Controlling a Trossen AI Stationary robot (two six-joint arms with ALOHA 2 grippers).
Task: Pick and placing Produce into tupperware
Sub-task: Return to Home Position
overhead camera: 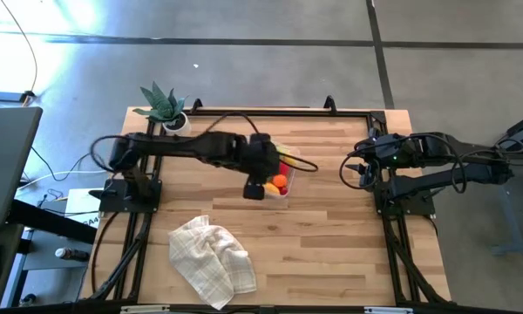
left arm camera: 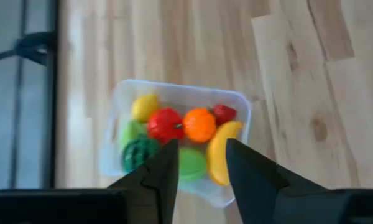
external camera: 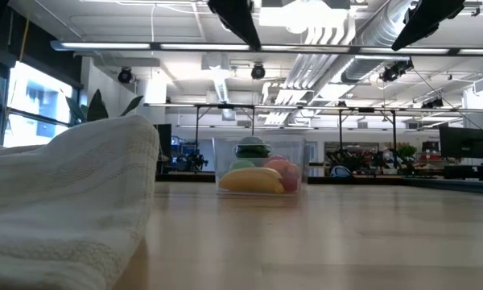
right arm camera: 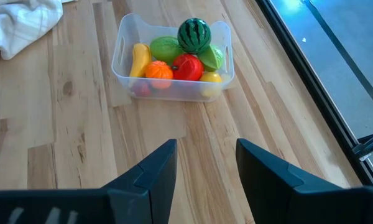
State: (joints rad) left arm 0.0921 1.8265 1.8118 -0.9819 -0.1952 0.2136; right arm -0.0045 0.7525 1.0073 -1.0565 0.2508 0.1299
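**Q:** Left gripper (left arm camera: 201,149): state and position?

**A:** Its fingers are standing spread and gripping nothing. It is hovering over the small clear rectangular plastic tub (overhead camera: 298,165), covering the tub's 9 o'clock end in the high view.

**Q:** Where is the tub sitting?

**A:** On the pale wooden table (overhead camera: 331,235), just toward 12 o'clock from centre. It is holding all the toy produce. The striped green melon (right arm camera: 193,34) is riding on top of the pile, and the yellow banana (right arm camera: 138,60) is lying along one short wall. The orange ball (right arm camera: 158,71) is touching the banana, with a red piece (right arm camera: 186,66) beside the ball and green pieces (right arm camera: 166,48) under the melon.

**Q:** Right gripper (right arm camera: 205,149)?

**A:** Its fingers are also standing apart and empty. It is waiting well apart from the tub, at the tub's 3 o'clock.

**Q:** Anything else on the table?

**A:** A crumpled white checked cloth (overhead camera: 213,257) is lying at the tub's 7 o'clock. A spiky green plant in a white pot (overhead camera: 163,106) is standing at the 10 o'clock corner.
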